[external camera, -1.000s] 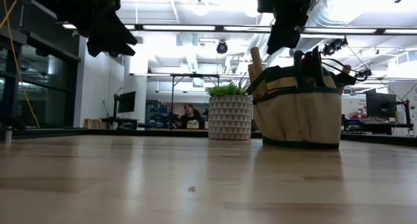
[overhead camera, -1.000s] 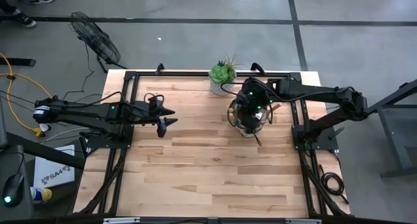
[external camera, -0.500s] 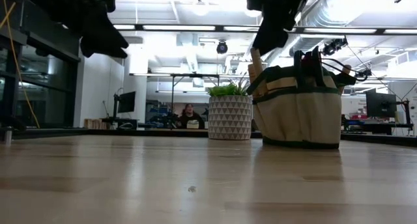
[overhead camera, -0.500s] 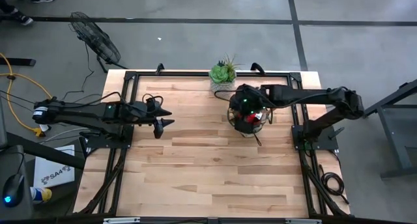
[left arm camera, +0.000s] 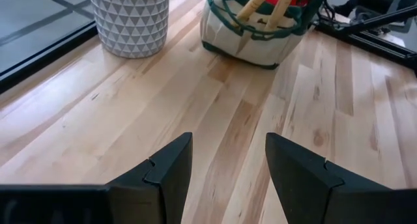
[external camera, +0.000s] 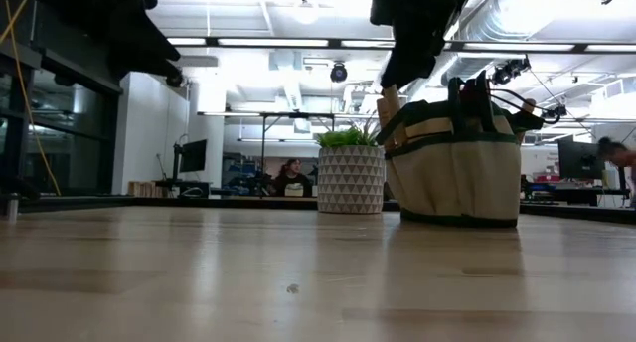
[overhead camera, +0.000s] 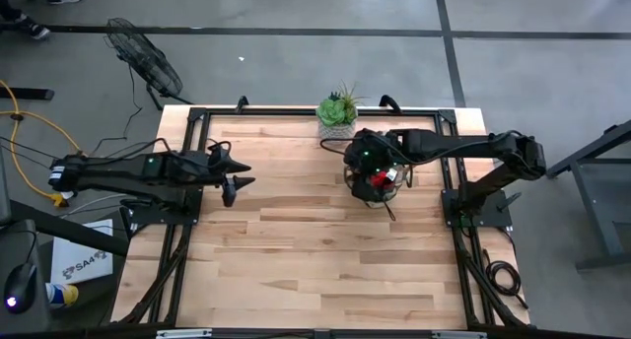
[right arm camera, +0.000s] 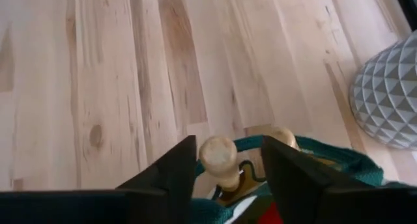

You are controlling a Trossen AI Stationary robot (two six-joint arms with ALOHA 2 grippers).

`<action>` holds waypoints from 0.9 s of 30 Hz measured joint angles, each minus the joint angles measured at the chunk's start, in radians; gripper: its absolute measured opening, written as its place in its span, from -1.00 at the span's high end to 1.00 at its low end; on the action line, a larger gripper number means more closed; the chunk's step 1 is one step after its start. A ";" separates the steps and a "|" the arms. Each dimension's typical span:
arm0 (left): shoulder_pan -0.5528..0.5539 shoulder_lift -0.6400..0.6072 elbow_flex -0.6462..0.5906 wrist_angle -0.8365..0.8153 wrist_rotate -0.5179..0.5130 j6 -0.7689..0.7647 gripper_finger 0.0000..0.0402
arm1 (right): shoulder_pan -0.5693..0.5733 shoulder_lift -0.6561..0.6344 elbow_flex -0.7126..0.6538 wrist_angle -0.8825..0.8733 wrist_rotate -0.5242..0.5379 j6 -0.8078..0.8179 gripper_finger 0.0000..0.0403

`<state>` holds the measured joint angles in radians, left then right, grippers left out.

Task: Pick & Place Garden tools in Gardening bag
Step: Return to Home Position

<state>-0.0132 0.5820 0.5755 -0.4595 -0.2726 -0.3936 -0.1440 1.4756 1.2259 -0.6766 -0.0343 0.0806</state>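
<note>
two claws, both empty, and every tool i can spot is already in the bag (overhead camera: 386, 193), so as far as i can judge the job is down to backing the arms off home.

the bag sits near the far edge of the bench (overhead camera: 296, 260), right of the middle, with the plant pot (overhead camera: 336, 132) just beside it at that same edge. two wooden handles (right arm camera: 218, 155) and a red piece (overhead camera: 380, 179) poke out the top.

the right claw (right arm camera: 228, 162) hangs right over the bag's mouth with its jaws only part open and gripping nothing. in its wrist view one rounded handle end sits between the fingers and the green trim (right arm camera: 326, 160) is right underneath. the left claw (left arm camera: 228, 165) is also part open, up over the left half of the bench, well apart from everything.

what worries me is the right side. if that arm pulls away sideways before lifting, a finger could clip the handle end or hook the trim or a loop. the bag is soft, so it'd probably tip or drag and spill tools back out. and with the pot that close, a dragged bag could shove it toward the edge. straight up first seems the safe bet. the left one has nothing near it to hit.
</note>
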 joint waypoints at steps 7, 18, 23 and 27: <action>0.000 -0.026 0.000 -0.016 -0.002 -0.001 0.06 | 0.000 0.000 0.000 -0.031 0.010 -0.010 0.55; 0.000 -0.026 0.000 -0.016 -0.002 -0.003 0.06 | 0.000 -0.004 0.000 -0.031 0.005 -0.077 0.75; 0.000 -0.026 0.000 -0.016 -0.002 -0.004 0.06 | 0.000 -0.004 0.000 -0.030 0.001 -0.155 0.75; 0.000 -0.026 0.000 -0.015 -0.002 -0.004 0.06 | -0.007 -0.004 0.000 -0.031 -0.028 -0.208 0.75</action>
<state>-0.0132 0.5560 0.5751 -0.4749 -0.2741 -0.3977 -0.1507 1.4719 1.2259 -0.7074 -0.0626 -0.1270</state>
